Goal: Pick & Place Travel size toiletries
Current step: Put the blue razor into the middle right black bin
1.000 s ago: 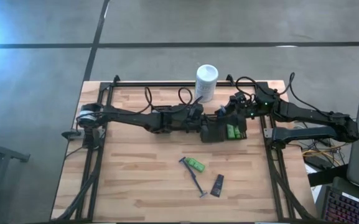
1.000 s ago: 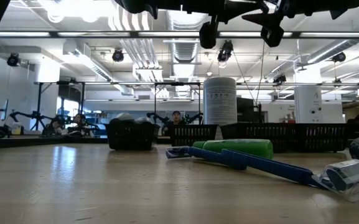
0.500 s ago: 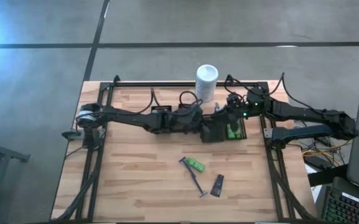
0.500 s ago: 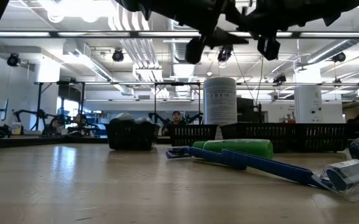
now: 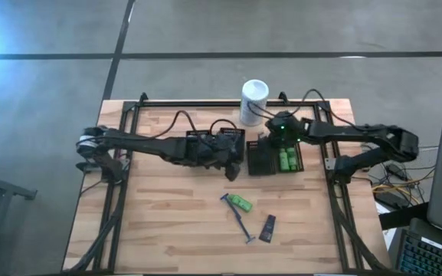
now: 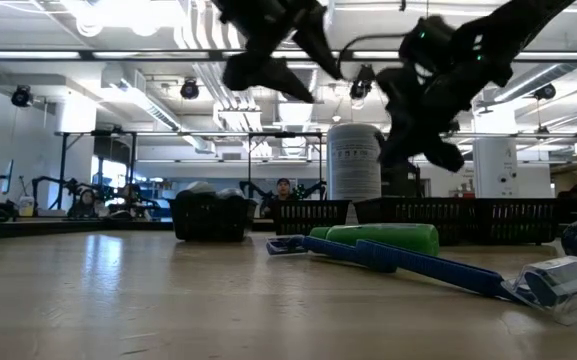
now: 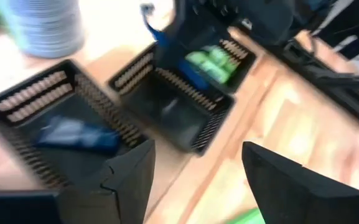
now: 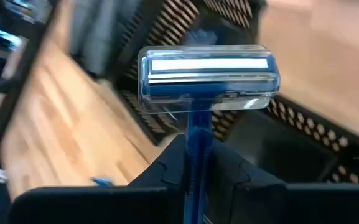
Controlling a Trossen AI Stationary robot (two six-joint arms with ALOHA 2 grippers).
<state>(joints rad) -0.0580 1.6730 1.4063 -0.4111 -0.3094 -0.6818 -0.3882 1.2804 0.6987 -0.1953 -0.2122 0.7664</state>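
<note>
My right gripper is shut on a dark-blue razor with a clear cap on its head, and hovers over the black slotted trays. My left gripper stands open with nothing between its fingers, above the table just near-left of the trays. A dark-blue flat tube lies in one tray, and green bottles lie in the rightmost one. A green bottle, a blue razor and a black flat tube lie on the wooden table nearer the front. My right gripper pinches the razor's thin blue handle between its two fingers. The handle runs along the fingers, and the capped head sticks out past the fingertips. The razor is lifted clear, above the trays.
A tall white cylindrical container stands at the far edge, just behind the trays. Cables loop over the table's far part. The near half of the table around the three loose items is bare wood.
My left gripper has drawn back from over the trays toward the table's left and near edge. My right arm has swung toward the left, and its gripper has come lower over the trays.
</note>
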